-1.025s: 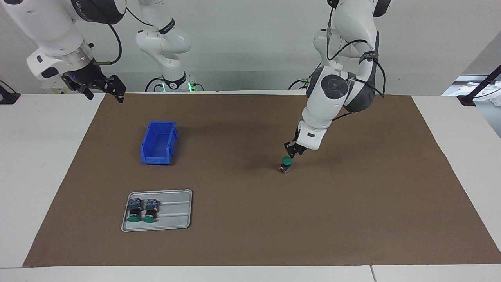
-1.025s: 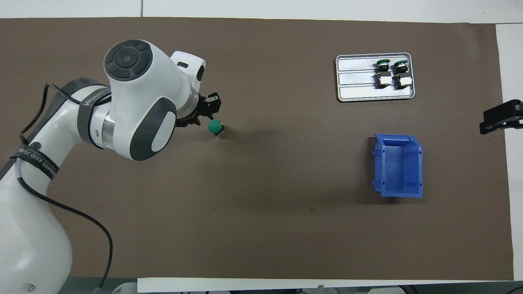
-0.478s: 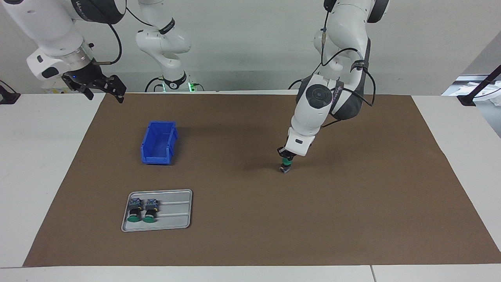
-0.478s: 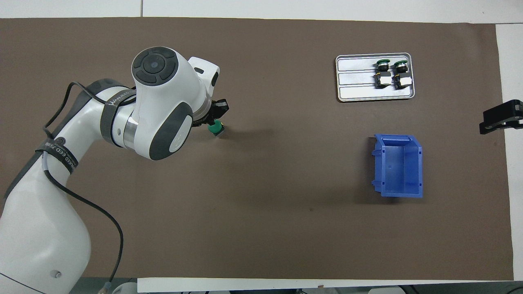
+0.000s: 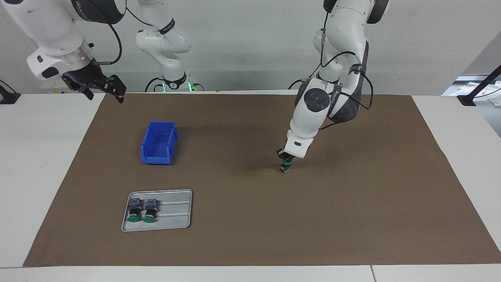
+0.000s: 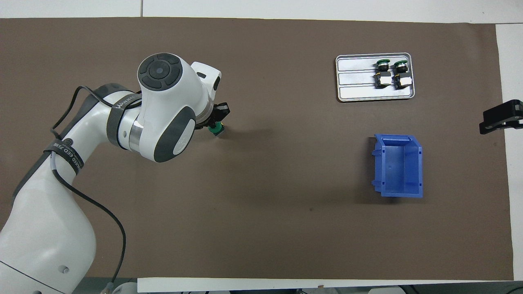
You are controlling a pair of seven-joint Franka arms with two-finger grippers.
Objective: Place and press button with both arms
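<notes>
Button (image 5: 285,166) cap mostly hidden under left gripper (image 5: 285,155).

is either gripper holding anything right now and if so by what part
Nothing is held. The left gripper, shut, sits on top of the button's green cap, pressing rather than gripping. The right gripper waits open and empty.

White lettering runs along the dark band (image 6: 124,102) wrapped around the left arm (image 6: 163,110) just behind its wrist, but only a fragment like "WAN" can be made out. A second dark strap (image 6: 67,153) lower on the same arm carries more white print and a round emblem, too small to read with certainty. Nothing else bears legible text.
</notes>
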